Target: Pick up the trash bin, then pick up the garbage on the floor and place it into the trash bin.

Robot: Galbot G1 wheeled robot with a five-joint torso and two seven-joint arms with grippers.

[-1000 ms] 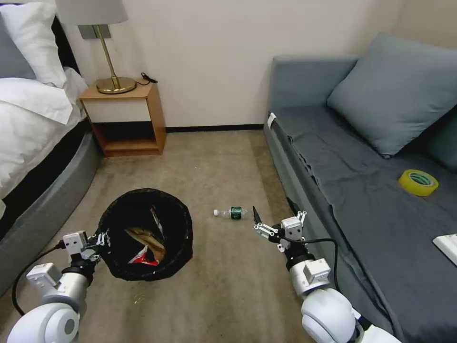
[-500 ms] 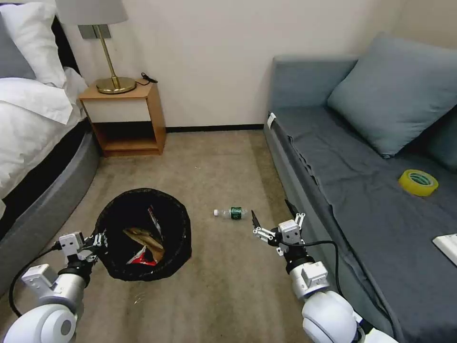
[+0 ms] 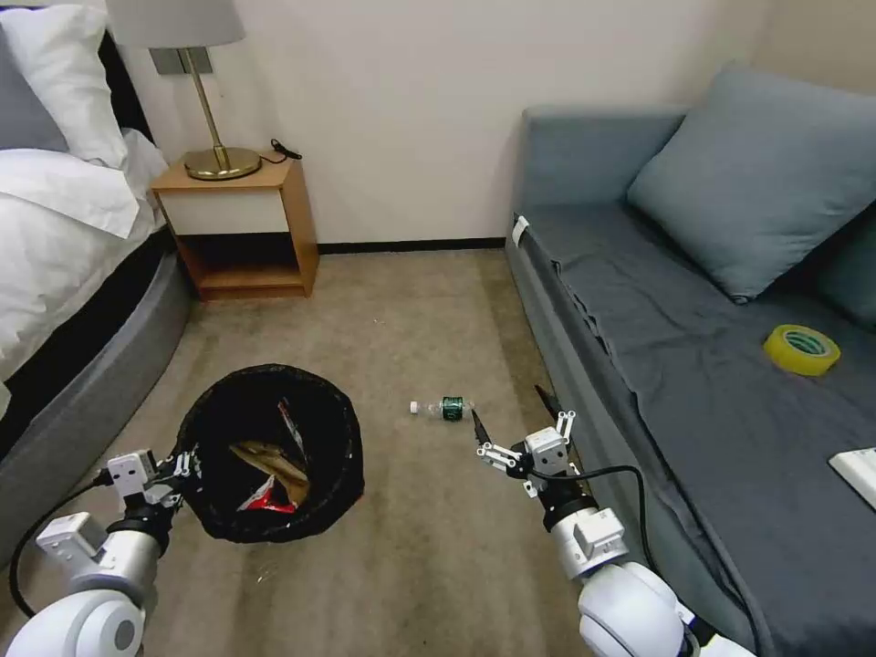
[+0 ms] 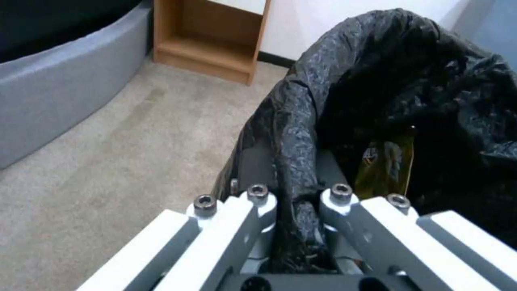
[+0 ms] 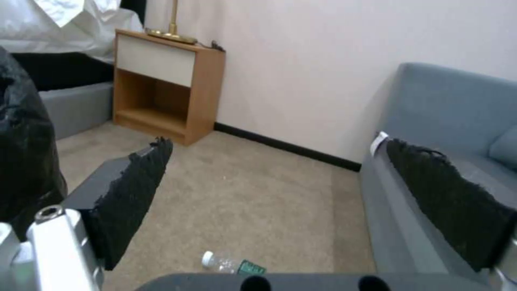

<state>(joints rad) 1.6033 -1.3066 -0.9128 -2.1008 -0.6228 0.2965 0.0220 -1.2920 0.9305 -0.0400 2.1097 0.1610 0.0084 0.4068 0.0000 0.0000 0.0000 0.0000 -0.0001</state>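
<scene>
The trash bin (image 3: 269, 452), lined with a glossy black bag, hangs at the lower left of the head view. My left gripper (image 3: 182, 470) is shut on its near rim; in the left wrist view the fingers (image 4: 258, 202) pinch the bag-covered rim (image 4: 293, 133). Inside lie a brown paper bag (image 3: 269, 456), a snack wrapper (image 4: 385, 165) and a red-and-white packet (image 3: 265, 500). A small clear bottle with a green label (image 3: 443, 408) lies on the carpet, also seen in the right wrist view as the bottle (image 5: 232, 264). My right gripper (image 3: 511, 418) hovers open just right of it and nearer me.
A grey sofa (image 3: 639, 301) runs along the right, with a yellow tape roll (image 3: 801, 349) and a white box (image 3: 858, 473) on its seat. A wooden nightstand (image 3: 242, 224) with a lamp stands at the back left, beside the bed (image 3: 64, 237). Carpet lies open between them.
My left arm has drawn the trash bin slightly to the left. The right gripper has shifted left and lower, closer to the bottle, still open.
</scene>
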